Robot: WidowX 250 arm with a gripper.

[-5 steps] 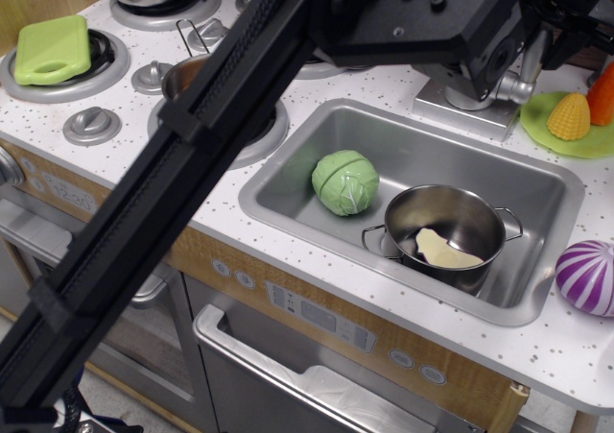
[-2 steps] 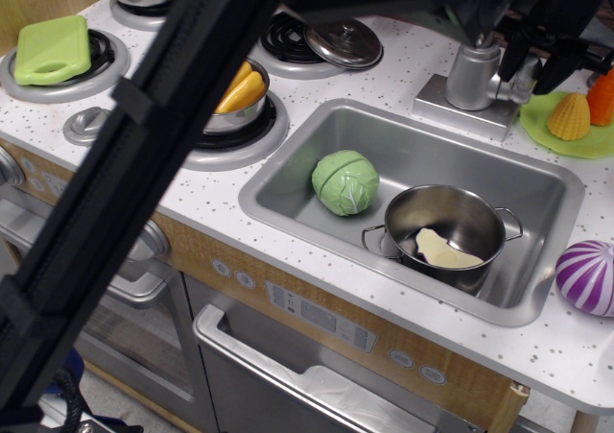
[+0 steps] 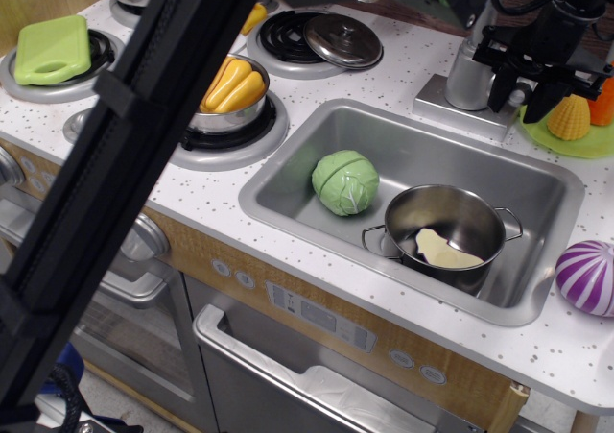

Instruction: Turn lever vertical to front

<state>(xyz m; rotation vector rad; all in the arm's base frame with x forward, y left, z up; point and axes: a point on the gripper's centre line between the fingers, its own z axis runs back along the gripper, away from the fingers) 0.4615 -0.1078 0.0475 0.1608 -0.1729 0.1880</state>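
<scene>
At the back right of the white speckled counter [image 3: 317, 102], the black robot gripper [image 3: 524, 95] hangs just right of the thick grey faucet column [image 3: 469, 76], which stands on a rectangular grey base plate [image 3: 451, 104] behind the sink. The short silver-grey lever [image 3: 519, 95] projects sideways from that column toward the right, and its rounded end sits between the two dark jaws, which are spread on either side of it; whether they actually touch it cannot be told. Just beyond the gripper lie a yellow toy corn cob [image 3: 569, 118] and part of an orange item on a light green plate [image 3: 576, 143]. In the stainless steel sink [image 3: 288, 179] rest a green toy cabbage [image 3: 345, 181] and, beside it, a small metal pot [image 3: 444, 229] with something pale inside. A purple-and-white striped ball [image 3: 587, 277] sits on the counter at the right edge. The dark robot arm [image 3: 115, 155] crosses the left foreground diagonally.
</scene>
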